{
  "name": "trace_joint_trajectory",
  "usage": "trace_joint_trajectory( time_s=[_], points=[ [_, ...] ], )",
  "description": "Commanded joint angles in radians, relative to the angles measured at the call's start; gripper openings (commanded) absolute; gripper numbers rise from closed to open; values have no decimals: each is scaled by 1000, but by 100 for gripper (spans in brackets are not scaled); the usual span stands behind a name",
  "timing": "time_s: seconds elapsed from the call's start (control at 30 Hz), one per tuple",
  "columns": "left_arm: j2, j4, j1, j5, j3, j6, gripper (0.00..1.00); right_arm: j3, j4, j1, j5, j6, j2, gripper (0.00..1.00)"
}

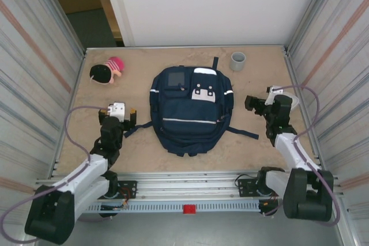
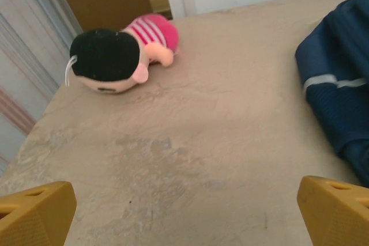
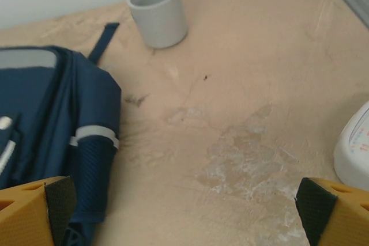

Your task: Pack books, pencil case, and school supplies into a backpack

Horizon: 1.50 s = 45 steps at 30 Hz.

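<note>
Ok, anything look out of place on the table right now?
A plush doll lies near the far-left corner, odd beside school gear. The backpack lies flat mid-table, straps splayed out. The grey cup stands upright. The tabletop shows pale scuffed patches, no spill.

Left wrist: jaws spread wide over the tabletop.
I see the left gripper (image 2: 184, 216) with its yellow fingertips (image 2: 34, 214) at the bottom corners and the sandy table (image 2: 190, 154) between them. A plush doll (image 2: 118, 56) with black hair and a pink striped top lies at upper left. The navy backpack (image 2: 340, 84) edges in on the right.
</note>
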Motion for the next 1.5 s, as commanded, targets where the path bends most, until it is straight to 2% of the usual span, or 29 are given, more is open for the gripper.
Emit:
trace_joint_trajectory(
  time_s=[0.0,0.1,0.17,0.27,0.3,0.33,0.37,0.4,0.43,0.47,0.5,0.57,0.63,1.47],
  points=[
    [126,292,23,55,-35,11,99,-26,232,-2,9,-45,86,99],
    [281,409,53,170,7,31,99,-52,323,15,33,-53,197,99],
    [381,469,25,123,43,112,99,-85,455,48,79,-81,263,99],
    [594,707,108,203,24,62,99,-64,477,66,33,-117,320,99],
    [690,853,137,213,23,64,99,-67,522,62,12,-123,364,99],
    [697,869,131,181,19,59,99,-76,572,56,-10,-123,411,99],
    [628,750,130,179,24,32,99,-73,626,41,-30,-112,459,99],
    [577,601,150,199,60,1,99,-47,594,23,-44,-90,474,99],
    [586,527,185,214,109,-28,99,-34,545,8,-45,-73,464,99],
    [606,398,214,188,188,-78,99,-29,538,5,-14,-58,465,99],
    [601,273,238,213,250,-95,99,-25,540,12,8,-60,470,99],
    [603,346,238,215,218,-94,99,-23,532,23,35,-61,466,99],
    [594,304,224,203,230,-85,99,-23,528,22,34,-60,464,99],
    [597,310,217,193,232,-78,99,-17,521,35,60,-67,469,99]
  ],
)
